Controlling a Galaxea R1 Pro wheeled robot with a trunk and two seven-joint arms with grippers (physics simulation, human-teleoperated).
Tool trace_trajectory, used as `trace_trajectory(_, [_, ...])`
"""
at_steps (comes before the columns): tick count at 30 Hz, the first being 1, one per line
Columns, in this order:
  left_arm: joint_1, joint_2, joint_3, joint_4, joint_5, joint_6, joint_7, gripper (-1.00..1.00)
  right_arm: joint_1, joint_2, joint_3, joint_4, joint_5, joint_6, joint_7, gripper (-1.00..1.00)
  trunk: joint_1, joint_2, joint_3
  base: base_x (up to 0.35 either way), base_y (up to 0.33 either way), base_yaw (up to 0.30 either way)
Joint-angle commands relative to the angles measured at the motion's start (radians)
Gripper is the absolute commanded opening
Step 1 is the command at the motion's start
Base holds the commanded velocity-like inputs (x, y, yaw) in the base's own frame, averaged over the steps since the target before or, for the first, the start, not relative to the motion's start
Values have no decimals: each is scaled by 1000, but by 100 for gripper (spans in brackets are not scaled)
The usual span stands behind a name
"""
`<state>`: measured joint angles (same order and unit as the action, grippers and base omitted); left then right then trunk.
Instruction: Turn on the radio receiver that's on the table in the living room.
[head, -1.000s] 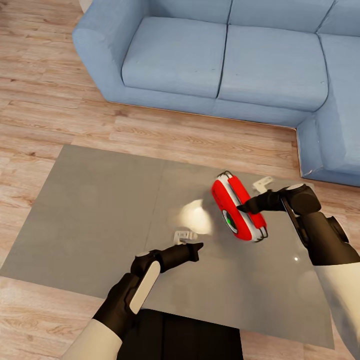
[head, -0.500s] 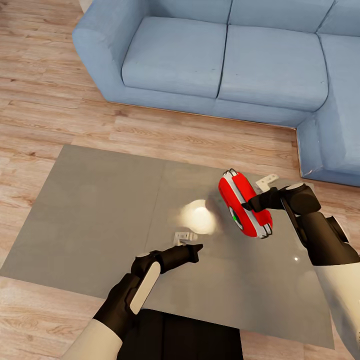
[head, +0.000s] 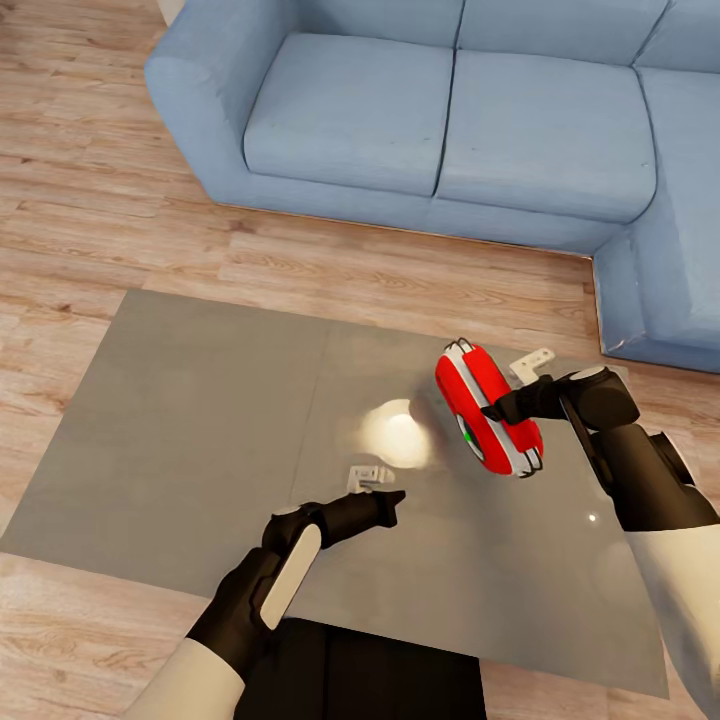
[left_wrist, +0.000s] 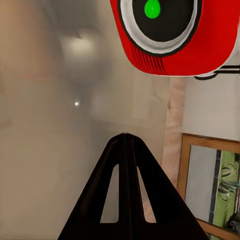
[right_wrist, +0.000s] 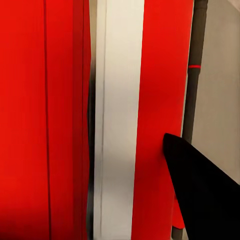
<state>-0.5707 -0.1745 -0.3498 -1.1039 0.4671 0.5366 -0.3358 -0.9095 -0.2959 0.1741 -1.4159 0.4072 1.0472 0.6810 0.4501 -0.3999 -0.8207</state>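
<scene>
1. Right gripper (head: 497, 410) sits at the centre right of the head view, its dark fingertips closed on the radio receiver (head: 487, 408).
2. Seen from the right wrist, one dark finger (right_wrist: 205, 195) lies against the radio's red and white shell (right_wrist: 120, 120), which is very close to the camera.
3. The left gripper (head: 385, 502) hangs low over the table (head: 200, 420) at the lower centre of the head view, its fingers closed together to a point and holding nothing.
4. The radio receiver is held tilted in the right gripper, above the right half of the grey table, right of the seam, its dial face turned toward the lower left of the frame.
5. From the left wrist, the round dial with a green spot (left_wrist: 152, 8) shows at the upper right, well apart from the closed fingertips (left_wrist: 125, 136).
6. A blue sofa (head: 450, 110) fills the upper part of the head view, on the light wood floor (head: 90, 200).
</scene>
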Motion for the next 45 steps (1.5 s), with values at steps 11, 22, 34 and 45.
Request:
trace_trajectory(11, [0,2,3,-8,14,-6,0,-100,49,11,-44,45,-8,0,2,-100,0,0,0,0,0,0])
trace_trajectory(22, [0,4,3,-22,21,3,0,-100,114,9,-106,36,32,0,0,-100,0,0,0,0,0,0])
trace_trajectory(34, [1,3,2,-21,24,2,-2,-100,136,20,-229,-14,26,0,-39,-100,0,0,0,0,0,0])
trace_trajectory(45, [0,1,1,-19,25,2,-2,-100,136,90,-264,-16,24,-101,-64,-100,0,0,0,0,0,0])
